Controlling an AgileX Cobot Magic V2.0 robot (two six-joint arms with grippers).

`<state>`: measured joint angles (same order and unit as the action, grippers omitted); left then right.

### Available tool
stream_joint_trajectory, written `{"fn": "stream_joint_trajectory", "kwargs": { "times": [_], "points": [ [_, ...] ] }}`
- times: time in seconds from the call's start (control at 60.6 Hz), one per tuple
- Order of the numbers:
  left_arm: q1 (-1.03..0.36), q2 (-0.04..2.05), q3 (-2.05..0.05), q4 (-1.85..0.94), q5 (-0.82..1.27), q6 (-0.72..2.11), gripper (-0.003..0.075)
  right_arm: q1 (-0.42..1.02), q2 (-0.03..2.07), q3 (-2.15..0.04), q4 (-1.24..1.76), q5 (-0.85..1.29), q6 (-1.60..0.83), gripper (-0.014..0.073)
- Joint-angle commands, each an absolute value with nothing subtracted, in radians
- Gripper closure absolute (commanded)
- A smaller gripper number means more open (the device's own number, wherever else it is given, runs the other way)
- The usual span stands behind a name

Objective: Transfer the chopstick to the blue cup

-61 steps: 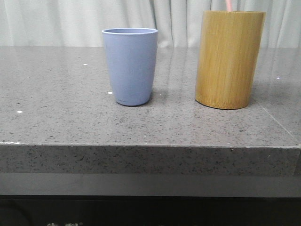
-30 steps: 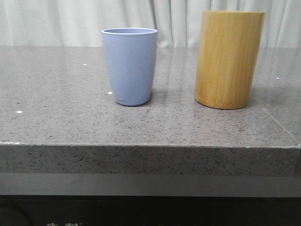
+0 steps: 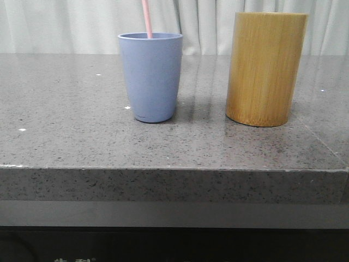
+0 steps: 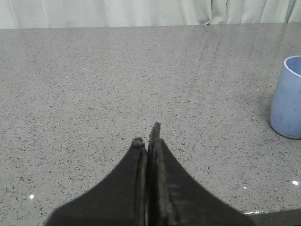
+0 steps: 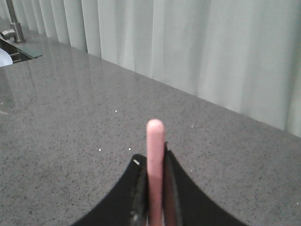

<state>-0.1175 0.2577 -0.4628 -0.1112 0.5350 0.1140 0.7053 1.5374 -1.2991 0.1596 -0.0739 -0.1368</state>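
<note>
Grey stone counter (image 3: 65,109), chopstick (image 3: 146,19) standing in the blue cup (image 3: 151,76).
Right gripper (image 5: 153,162) pinches the chopstick's upper end; left gripper (image 4: 148,139) hovers over the counter, fingers pressed together.

**Open counter, two vessels standing**

Ahead of the left gripper (image 4: 148,141), jaws pressed together, bare counter (image 4: 117,80) runs to the curtain; only the cup (image 4: 287,101) stands off to its side. The chopstick (image 3: 146,19) rises from that cup. Beside it, apart, the bamboo holder (image 3: 266,68) blocks passage; a gap lies between them.
</note>
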Motion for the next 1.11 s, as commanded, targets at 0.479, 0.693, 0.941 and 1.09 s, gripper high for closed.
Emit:
{"fn": "stream_joint_trajectory", "kwargs": {
  "times": [0.479, 0.693, 0.941, 1.09],
  "points": [
    [-0.115, 0.267, -0.489, -0.124, 0.450, 0.105, 0.0739, 0.681, 1.365, -1.396, 0.154, 0.126, -0.144, 0.0277],
    [-0.115, 0.267, -0.489, -0.124, 0.450, 0.105, 0.0739, 0.535, 1.233, -1.532, 0.154, 0.563, -0.144, 0.0569],
    [-0.115, 0.267, -0.489, -0.124, 0.450, 0.105, 0.0739, 0.328, 1.049, -1.467, 0.153, 0.833, -0.102, 0.0673],
    [-0.115, 0.267, -0.489, -0.124, 0.450, 0.105, 0.0739, 0.261, 0.895, -1.321, 0.149, 0.816, -0.097, 0.0673]
  ]
}}
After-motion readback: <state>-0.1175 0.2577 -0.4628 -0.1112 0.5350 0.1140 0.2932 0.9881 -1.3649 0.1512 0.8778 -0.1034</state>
